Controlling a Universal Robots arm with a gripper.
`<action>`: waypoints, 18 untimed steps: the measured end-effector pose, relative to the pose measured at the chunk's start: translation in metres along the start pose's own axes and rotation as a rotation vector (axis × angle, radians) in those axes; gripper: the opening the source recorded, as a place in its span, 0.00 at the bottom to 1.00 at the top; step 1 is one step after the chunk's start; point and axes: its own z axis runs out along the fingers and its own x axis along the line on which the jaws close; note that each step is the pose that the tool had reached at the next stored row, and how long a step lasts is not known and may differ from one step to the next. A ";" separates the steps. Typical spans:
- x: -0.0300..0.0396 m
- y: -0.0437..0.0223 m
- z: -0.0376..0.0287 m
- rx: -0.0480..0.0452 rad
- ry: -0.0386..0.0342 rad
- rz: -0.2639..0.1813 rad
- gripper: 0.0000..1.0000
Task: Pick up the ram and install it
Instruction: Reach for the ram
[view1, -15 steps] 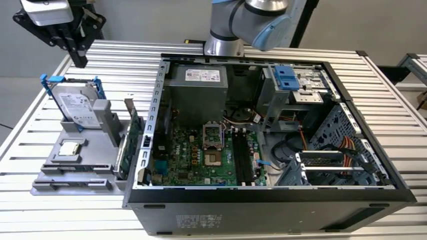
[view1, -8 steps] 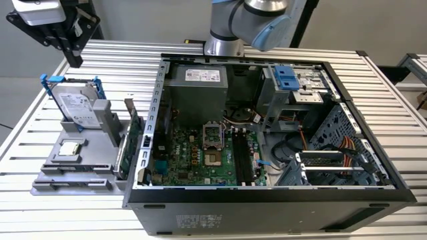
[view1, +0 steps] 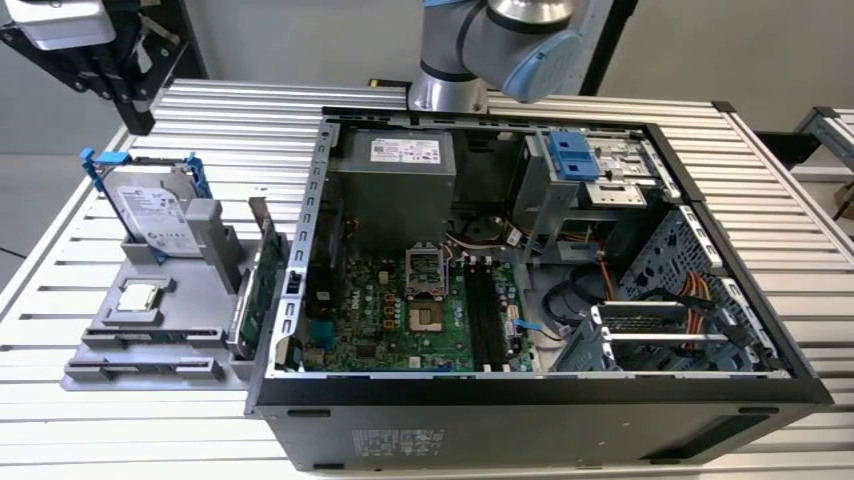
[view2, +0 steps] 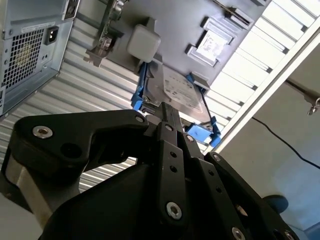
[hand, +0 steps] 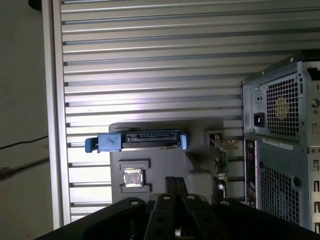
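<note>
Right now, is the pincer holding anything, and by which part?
Nothing is held. The black pincer is shut and empty in both wrist views.

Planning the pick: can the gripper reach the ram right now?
Likely yes: the gripper hangs above the table, and the ram stands open from above, though a green card crowds it.
</note>
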 end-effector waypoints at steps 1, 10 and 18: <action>0.0011 -0.0001 0.0001 -0.0001 -0.0001 0.000 0.00; 0.0113 -0.0007 0.0002 0.0000 0.0000 0.000 0.00; 0.0204 -0.0012 0.0003 -0.0001 -0.0001 0.000 0.00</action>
